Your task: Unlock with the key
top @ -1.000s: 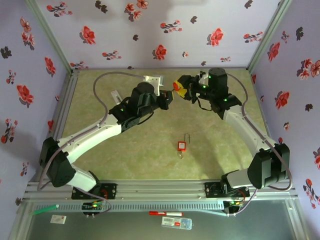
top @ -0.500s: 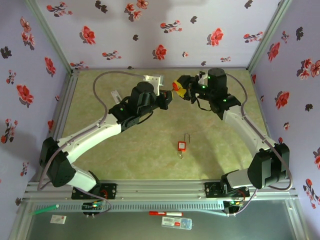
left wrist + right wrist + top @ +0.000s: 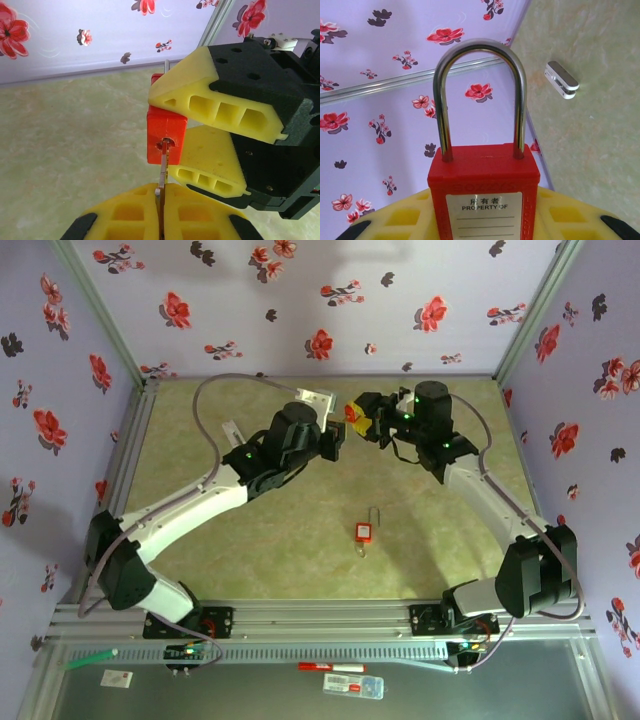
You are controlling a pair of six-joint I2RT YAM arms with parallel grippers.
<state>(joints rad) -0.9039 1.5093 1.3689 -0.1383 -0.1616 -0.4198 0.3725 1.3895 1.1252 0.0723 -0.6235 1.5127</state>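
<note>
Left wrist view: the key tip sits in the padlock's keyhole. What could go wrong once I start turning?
1. The left gripper pinches the thin key edge-on between soft yellow pads, so under torque the key may slip rather than turn.
2. The right gripper clamps the red padlock by its body in foam fingers. The body may twist along with the key, leaving the shackle shut.

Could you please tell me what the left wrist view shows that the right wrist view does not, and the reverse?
Left wrist view, not the right: the key pinched in the shut left hand, blade in the keyhole of the red padlock. Right wrist view, not the left: the shackle's whole loop, both legs seated, and the PROPERTY OF label. Both: the padlock held in the right hand.
</note>
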